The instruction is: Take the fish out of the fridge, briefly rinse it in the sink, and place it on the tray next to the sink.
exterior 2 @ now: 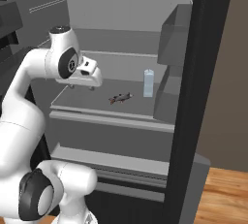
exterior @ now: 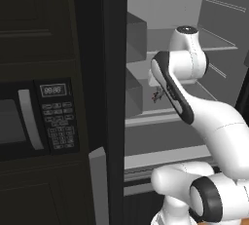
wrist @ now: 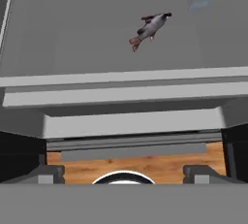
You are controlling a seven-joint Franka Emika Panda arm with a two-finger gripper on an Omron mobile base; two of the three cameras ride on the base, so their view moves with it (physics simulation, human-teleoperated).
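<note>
The end effector (exterior 2: pixel 80 87) is hovering over the front left of a fridge (exterior 2: pixel 145 24) shelf (exterior 2: pixel 97 103), its two fingers (wrist: pixel 48 174) standing wide apart and gripping nothing. One fish (exterior 2: pixel 120 97) is lying flat on that shelf at about two o'clock from the end effector, well clear of it, with one pale blue carton (exterior 2: pixel 148 83) standing upright just past the fish. The left base view is showing one black microwave (exterior: pixel 34 119) with a keypad at nine o'clock of the open fridge, while the hand view is showing the wooden floor (wrist: pixel 145 165) below the shelves.

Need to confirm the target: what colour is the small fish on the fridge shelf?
Silvery grey fish with a dark back and reddish tail and fins, clearest in the hand view.
</note>
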